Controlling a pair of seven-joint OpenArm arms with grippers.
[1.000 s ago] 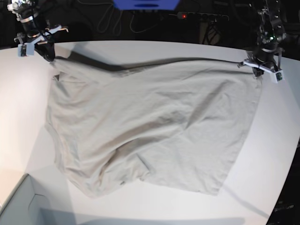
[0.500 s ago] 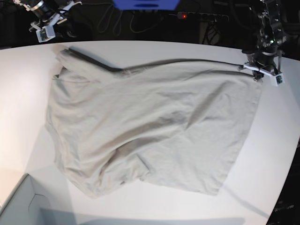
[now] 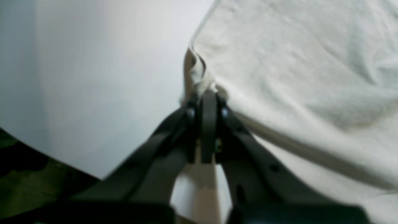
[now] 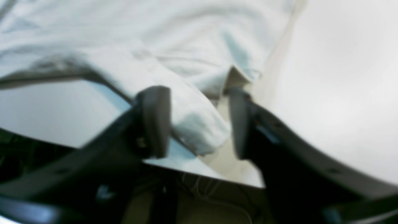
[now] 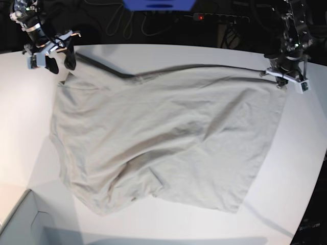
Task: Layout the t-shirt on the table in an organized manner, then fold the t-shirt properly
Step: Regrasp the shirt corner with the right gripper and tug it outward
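The beige-grey t-shirt point(image 5: 163, 138) lies spread and wrinkled across the white table point(image 5: 20, 127). At the far right, my left gripper point(image 5: 280, 76) is shut on the shirt's far-right corner; the left wrist view shows the cloth bunched at the closed tips of the left gripper point(image 3: 209, 99). My right gripper point(image 5: 60, 61) is at the far left, open. In the right wrist view a rolled shirt corner point(image 4: 199, 130) lies loose between the spread fingers point(image 4: 155, 121), right at the table's back edge, with nothing pinched.
A grey box corner point(image 5: 20, 224) juts in at the lower left. Behind the table's curved back edge are dark floor, cables, a power strip point(image 5: 214, 18) with a red light and a blue object point(image 5: 158, 5).
The right gripper opened and let go of the far-left shirt corner, which dropped onto the table. It rose away, then came back down by that corner. The left gripper kept its hold.
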